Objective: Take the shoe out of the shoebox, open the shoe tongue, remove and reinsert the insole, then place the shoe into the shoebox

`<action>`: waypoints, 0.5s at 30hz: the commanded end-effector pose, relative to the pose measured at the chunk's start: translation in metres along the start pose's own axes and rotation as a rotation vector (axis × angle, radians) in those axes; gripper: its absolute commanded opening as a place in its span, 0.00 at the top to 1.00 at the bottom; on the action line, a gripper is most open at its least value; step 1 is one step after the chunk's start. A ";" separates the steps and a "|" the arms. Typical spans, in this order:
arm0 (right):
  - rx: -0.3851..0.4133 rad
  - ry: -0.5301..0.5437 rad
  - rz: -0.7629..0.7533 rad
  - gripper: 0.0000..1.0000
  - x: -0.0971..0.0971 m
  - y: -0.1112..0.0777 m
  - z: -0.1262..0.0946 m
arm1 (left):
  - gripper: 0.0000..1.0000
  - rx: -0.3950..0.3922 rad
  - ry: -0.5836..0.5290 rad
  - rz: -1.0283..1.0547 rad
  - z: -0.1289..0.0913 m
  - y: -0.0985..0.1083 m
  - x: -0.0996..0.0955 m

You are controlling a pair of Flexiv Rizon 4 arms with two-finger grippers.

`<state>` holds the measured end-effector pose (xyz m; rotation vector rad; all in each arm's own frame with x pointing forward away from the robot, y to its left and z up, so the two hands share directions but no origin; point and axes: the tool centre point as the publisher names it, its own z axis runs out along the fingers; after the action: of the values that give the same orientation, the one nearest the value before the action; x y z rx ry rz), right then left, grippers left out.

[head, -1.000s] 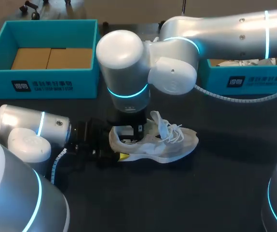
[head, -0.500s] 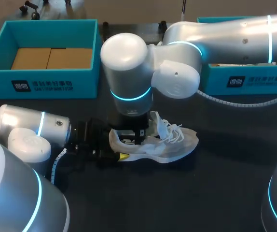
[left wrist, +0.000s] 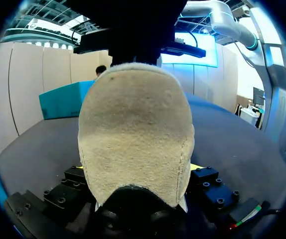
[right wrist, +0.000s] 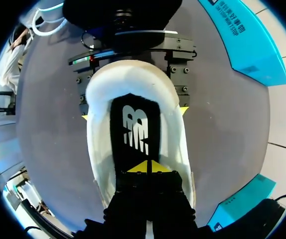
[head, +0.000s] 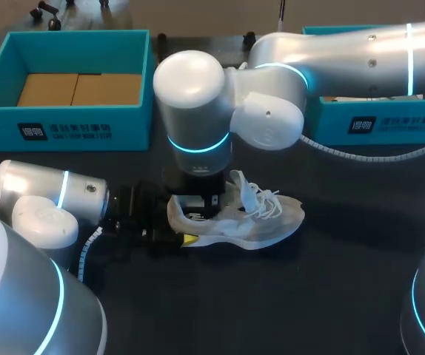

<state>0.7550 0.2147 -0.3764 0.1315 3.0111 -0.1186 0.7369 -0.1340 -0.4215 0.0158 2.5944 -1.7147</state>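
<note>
Being counted: one shoe (head: 268, 222), probably one insole (right wrist: 134, 130) inside, partly hidden; two teal boxes – left box (head: 5, 74), right box (head: 397, 124).
</note>
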 end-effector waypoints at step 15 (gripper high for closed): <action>-0.007 -0.008 0.009 0.56 -0.004 -0.001 0.009 | 1.00 -0.006 -0.001 0.000 0.000 0.000 0.001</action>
<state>0.7583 0.2154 -0.3810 0.1421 3.0030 -0.1175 0.7372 -0.1340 -0.4216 0.0148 2.5948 -1.7147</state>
